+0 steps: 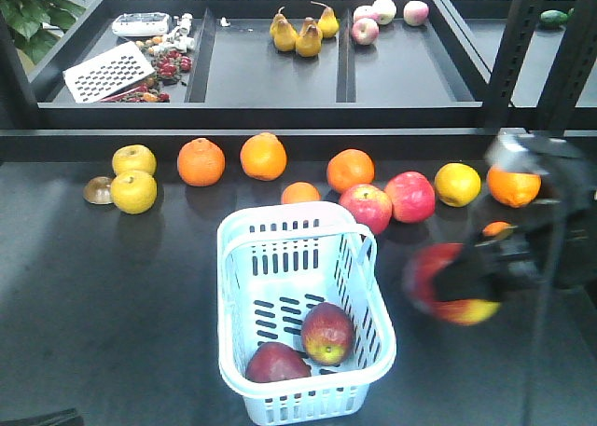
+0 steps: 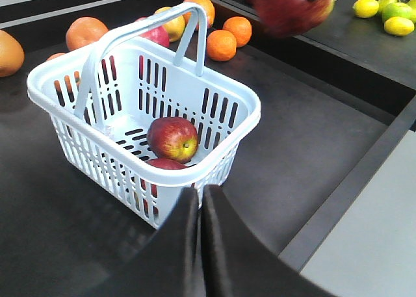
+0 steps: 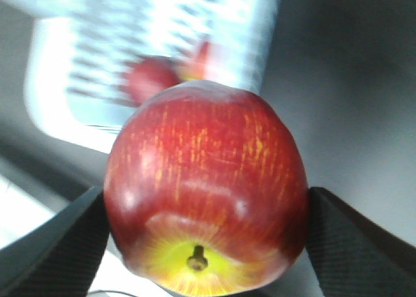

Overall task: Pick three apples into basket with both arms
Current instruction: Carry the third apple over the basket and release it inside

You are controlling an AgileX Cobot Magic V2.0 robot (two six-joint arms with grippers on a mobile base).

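Red apple (image 3: 205,186) between right gripper (image 3: 205,232) jaws (clamped), beside basket (image 1: 238,249)

No text, label, brand, number or sign could be read on anything in the three views.

A mock shop: black display trays (image 1: 270,76) of pears (image 1: 303,33), loose oranges (image 1: 263,156) (shopping basket (image 1: 298,249) too).

Pale blue-white slotted basket (image 1: 244,258), 2 dark-red apples (image 1: 326,333) inside, yellow-streaked red apple (image 3: 205,186), black table (image 1: 103,305)
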